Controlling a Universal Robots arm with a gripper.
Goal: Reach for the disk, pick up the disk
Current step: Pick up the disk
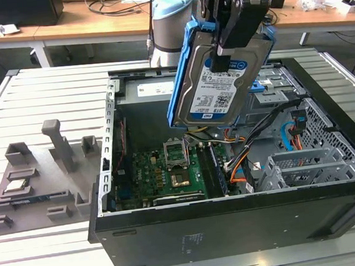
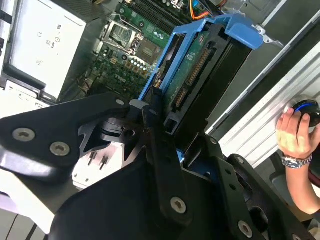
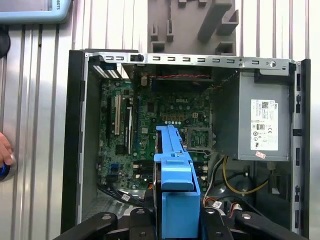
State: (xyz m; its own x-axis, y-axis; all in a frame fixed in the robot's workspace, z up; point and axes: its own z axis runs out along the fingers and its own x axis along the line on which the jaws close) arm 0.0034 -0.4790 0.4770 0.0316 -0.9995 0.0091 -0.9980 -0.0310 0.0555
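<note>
On the exterior view's left a grey jig (image 1: pixel 41 176) lies on the slatted table (image 1: pixel 50 94). Next comes the open case (image 1: pixel 235 227) with its green board (image 1: pixel 162 171). Above the case my gripper (image 1: pixel 226 45) is clamped on the disk (image 1: pixel 214 86), tilted and lifted clear. In the second wrist view a hand (image 2: pixel 295 137) rests at the table edge

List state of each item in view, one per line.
disk: lifted clear above the open case, tilted, held by gripper
gripper: shut on the disk
computer case: side panel off, motherboard exposed
power supply: mounted in case
person's hand: resting on a round knob beside the table
</note>
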